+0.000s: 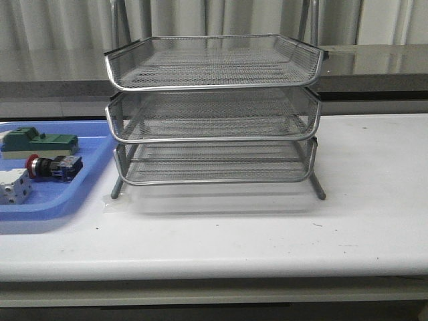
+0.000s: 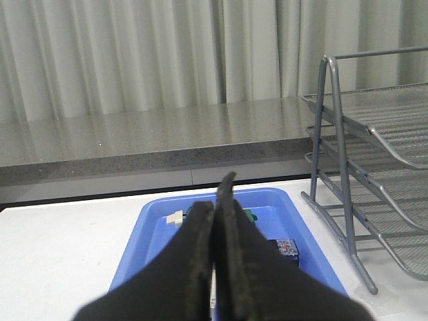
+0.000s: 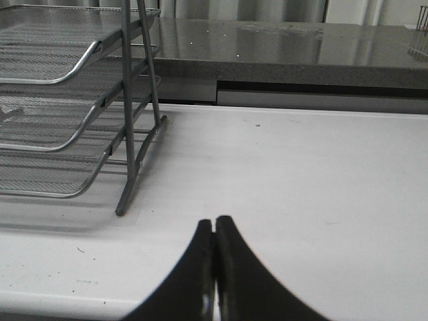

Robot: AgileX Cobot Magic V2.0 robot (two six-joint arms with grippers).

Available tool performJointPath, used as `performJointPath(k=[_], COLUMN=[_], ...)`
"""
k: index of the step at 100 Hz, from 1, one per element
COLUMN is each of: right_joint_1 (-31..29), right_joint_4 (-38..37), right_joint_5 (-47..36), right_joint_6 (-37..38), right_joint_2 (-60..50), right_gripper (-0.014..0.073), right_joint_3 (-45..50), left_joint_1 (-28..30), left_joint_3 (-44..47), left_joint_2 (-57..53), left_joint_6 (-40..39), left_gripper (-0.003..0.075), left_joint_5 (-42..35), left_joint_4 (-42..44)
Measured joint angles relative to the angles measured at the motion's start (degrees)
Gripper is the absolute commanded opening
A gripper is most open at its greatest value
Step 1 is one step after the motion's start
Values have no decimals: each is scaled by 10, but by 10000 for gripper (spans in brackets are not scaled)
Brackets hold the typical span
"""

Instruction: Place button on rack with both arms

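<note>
The button (image 1: 52,166), with a red cap, black body and blue rear block, lies on its side in the blue tray (image 1: 93,180) at the left of the table. Its blue end shows in the left wrist view (image 2: 286,249). The three-tier silver wire rack (image 1: 214,110) stands mid-table; it also shows in the left wrist view (image 2: 374,167) and the right wrist view (image 3: 67,100). My left gripper (image 2: 217,200) is shut and empty, held above the tray's near side. My right gripper (image 3: 214,227) is shut and empty over bare table to the right of the rack. Neither arm shows in the front view.
The blue tray also holds a green-and-white block (image 1: 40,142) at the back and a white cube-like part (image 1: 13,186) at the front. A grey counter ledge (image 1: 374,63) and curtains run behind the table.
</note>
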Motion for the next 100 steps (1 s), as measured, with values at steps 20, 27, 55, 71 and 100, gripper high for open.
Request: performJointPath(k=[20,27,55,71,100], right_joint_1=[0,0,0,0,0], right_joint_4=[0,0,-30,-64,-69], right_joint_5=[0,0,0,-7,-17], right_joint_6=[0,0,-9,-14,-15], right_joint_2=[0,0,0,0,0], right_gripper=[-58,-58,-58,-58,-58], right_joint_3=[0,0,0,0,0], left_joint_1=[0,0,0,0,0], left_joint_3=[0,0,0,0,0], left_joint_2=[0,0,0,0,0], left_joint_6=[0,0,0,0,0], left_gripper=[-20,-20,-20,-20,-20], left_joint_5=[0,0,0,0,0], left_joint_4=[0,0,0,0,0])
